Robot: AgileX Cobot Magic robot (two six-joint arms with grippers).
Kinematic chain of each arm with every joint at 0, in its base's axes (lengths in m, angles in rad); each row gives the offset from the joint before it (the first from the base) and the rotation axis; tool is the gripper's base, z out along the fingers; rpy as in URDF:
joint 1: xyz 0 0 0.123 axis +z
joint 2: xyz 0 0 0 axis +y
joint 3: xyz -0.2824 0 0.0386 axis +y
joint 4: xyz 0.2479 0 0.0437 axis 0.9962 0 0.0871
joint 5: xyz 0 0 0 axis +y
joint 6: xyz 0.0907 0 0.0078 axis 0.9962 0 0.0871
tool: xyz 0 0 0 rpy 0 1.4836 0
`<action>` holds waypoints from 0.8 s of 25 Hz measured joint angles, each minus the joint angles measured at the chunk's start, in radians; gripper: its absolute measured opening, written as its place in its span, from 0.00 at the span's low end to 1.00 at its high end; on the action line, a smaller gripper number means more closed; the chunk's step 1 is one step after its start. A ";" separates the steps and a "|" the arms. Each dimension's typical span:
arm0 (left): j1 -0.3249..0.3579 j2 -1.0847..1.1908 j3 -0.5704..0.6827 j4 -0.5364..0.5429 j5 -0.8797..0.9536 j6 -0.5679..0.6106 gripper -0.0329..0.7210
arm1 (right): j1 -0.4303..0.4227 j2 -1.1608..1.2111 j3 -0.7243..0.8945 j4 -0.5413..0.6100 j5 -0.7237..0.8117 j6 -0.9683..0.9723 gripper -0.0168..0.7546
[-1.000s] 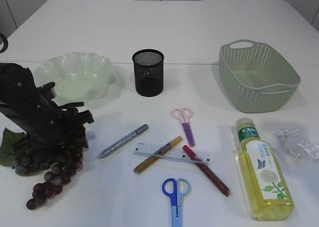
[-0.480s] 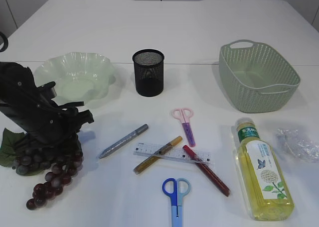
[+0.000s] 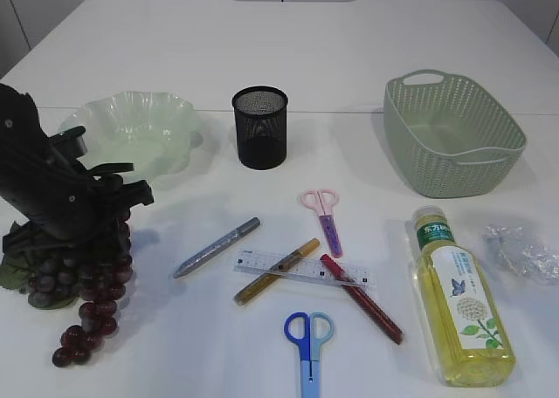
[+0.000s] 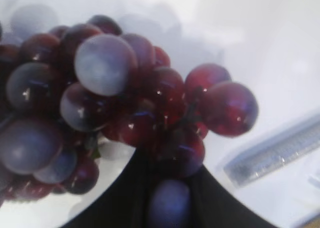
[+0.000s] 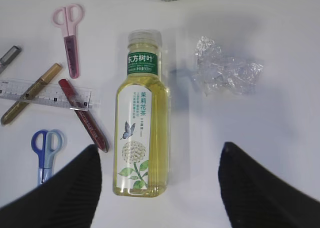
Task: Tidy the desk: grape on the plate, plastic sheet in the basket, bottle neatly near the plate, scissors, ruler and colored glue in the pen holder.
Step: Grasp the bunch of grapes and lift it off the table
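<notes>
While the dark left gripper sits clamped into the bunch of dark purple-red plastic grapes at the lower left of the exterior view, the pale green scalloped plate lies just above and slightly right of it, so the carry looks short and up-frame. The bunch trails downward from the gripper, its tail near the table. The left wrist view shows close grapes and a grey pen, not the plate. The right gripper hangs spread wide above the lying yellow-green tea bottle, holding nothing.
</notes>
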 joint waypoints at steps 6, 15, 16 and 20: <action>0.000 -0.124 0.000 0.077 0.056 0.000 0.19 | 0.000 0.000 0.000 0.002 -0.012 0.000 0.75; 0.000 -0.368 0.002 0.091 0.073 0.057 0.19 | 0.000 0.000 0.000 0.045 -0.013 0.000 0.75; 0.000 -0.392 0.002 0.091 0.073 0.069 0.19 | 0.000 0.000 0.000 0.045 -0.013 0.000 0.75; 0.000 -0.484 0.002 0.103 0.079 0.092 0.19 | 0.000 0.000 0.000 0.045 -0.013 -0.006 0.75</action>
